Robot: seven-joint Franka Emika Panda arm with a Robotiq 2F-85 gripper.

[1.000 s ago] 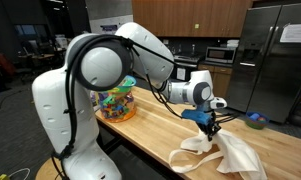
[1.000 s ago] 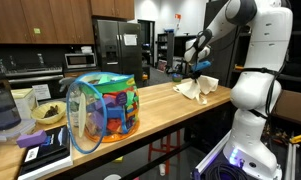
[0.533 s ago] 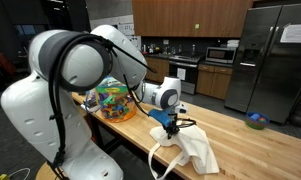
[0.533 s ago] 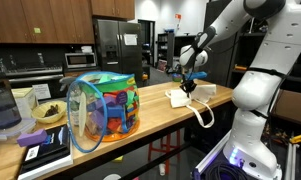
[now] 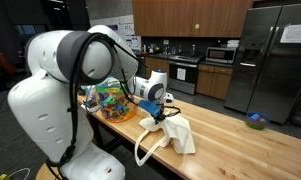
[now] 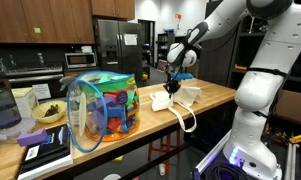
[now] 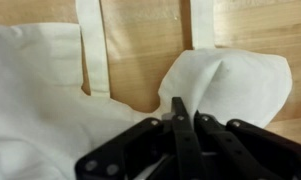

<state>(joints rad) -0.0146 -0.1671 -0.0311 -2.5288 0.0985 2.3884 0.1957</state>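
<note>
A cream cloth tote bag [image 5: 173, 133] with long handles lies on the wooden table [image 5: 235, 135], and the gripper [image 5: 155, 113] is shut on a pinch of its fabric, lifting that part off the wood. In the other exterior view the gripper [image 6: 170, 88] holds the bag [image 6: 180, 98] just right of the mesh bin. One handle loop [image 5: 143, 150] hangs over the table's front edge. The wrist view shows the black fingers [image 7: 180, 122] pressed together on the bunched cloth [image 7: 225, 80], with two straps [image 7: 91, 40] lying across the wood.
A round mesh bin of colourful toys [image 6: 102, 108] [image 5: 117, 101] stands on the table close to the gripper, also seen behind the arm. A small blue-green object [image 5: 255, 120] sits at the far end. A bowl [image 6: 47, 113] and books [image 6: 42, 147] lie beyond the bin.
The gripper has dragged the tote bag along the table toward the toy bin, staying shut on the cloth. The handle now hangs off the front edge.
</note>
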